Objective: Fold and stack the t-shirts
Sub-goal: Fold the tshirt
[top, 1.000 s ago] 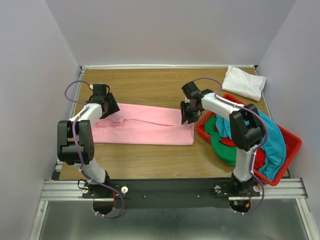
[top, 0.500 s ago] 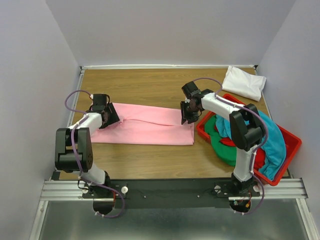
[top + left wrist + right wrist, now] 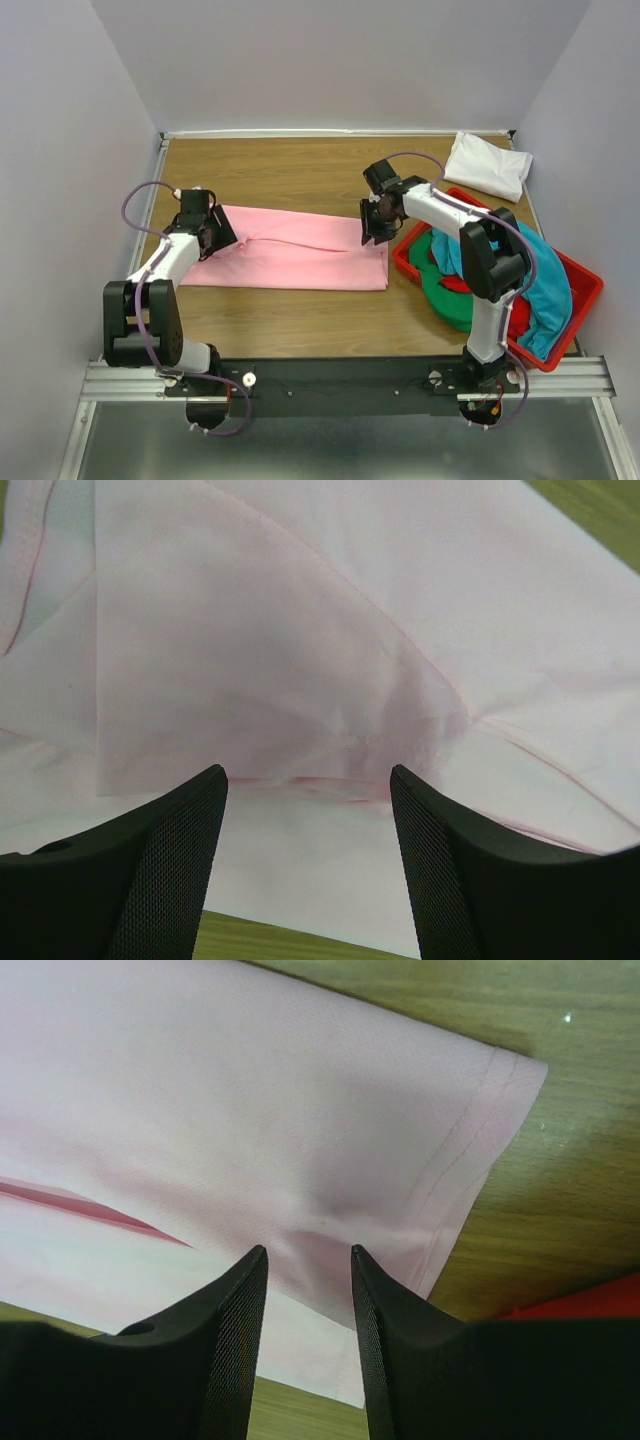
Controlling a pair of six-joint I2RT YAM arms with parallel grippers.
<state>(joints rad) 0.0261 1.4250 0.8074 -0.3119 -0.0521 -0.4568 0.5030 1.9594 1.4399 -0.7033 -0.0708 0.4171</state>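
A light pink t-shirt [image 3: 290, 255] lies folded into a long flat band across the middle of the table. My left gripper [image 3: 212, 232] is open wide just over its left end [image 3: 300, 630], with cloth showing between the jaws [image 3: 308, 772]. My right gripper [image 3: 378, 228] stands at the shirt's right end by the hem [image 3: 470, 1150]. Its jaws [image 3: 308, 1250] are narrowly open, with the tips down on a small pucker of pink cloth. A folded white t-shirt [image 3: 488, 165] lies at the far right corner. Teal [image 3: 545, 285], green [image 3: 445, 290] and red [image 3: 455, 283] shirts are heaped in the bin.
The red plastic bin [image 3: 403, 262] stands at the right, its near-left corner close beside my right gripper and the pink shirt's right edge. Grey walls close in the table on the left, far and right sides. Bare wood [image 3: 300, 170] lies beyond the pink shirt.
My left gripper has moved a little nearer along the pink shirt's left end, and the left arm has dropped lower. The right arm has not moved.
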